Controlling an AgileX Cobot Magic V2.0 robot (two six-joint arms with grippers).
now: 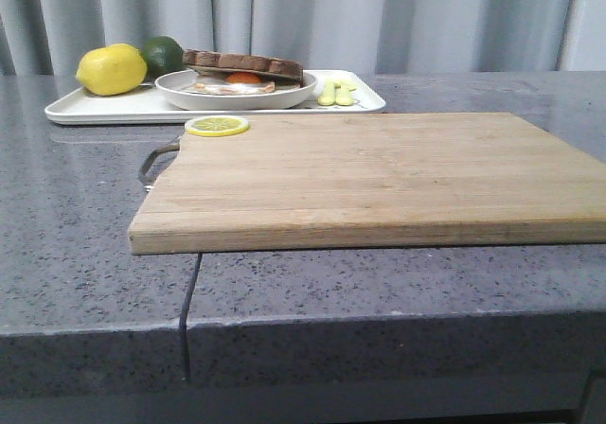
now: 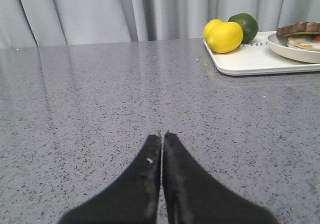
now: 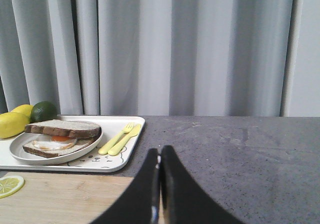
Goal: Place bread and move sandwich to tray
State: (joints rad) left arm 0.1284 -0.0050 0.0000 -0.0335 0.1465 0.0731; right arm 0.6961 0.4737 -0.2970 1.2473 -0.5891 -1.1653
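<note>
The left gripper [image 2: 162,134] fills the near edge of its wrist view, its two black fingers pressed together with nothing between them, hovering over bare grey speckled bench [image 2: 100,109]. The right gripper [image 3: 160,148] is likewise closed tip to tip and empty, high up and short of the far edge of the wooden cutting board [image 1: 379,178], which lies along the bench's front edge. A lemon slice [image 1: 217,125] rests on the board's far left corner, and a metal handle [image 1: 156,162] sticks out from the board's left end. Behind the board, at the back of the bench, lies the tray [image 1: 114,110], white with rounded corners. On it stands the plate [image 1: 237,96] carrying the sandwich [image 1: 241,72]: a lower slice, a fried egg with orange yolk, and the bread [image 3: 62,128] laid on top, dark crust outward. At the tray's left end sit two whole lemons [image 1: 111,69] and a green fruit, touching each other; at its right end lie a pale yellow fork and knife [image 3: 120,139] side by side. Grey curtains [image 3: 200,49] hang behind the bench
</note>
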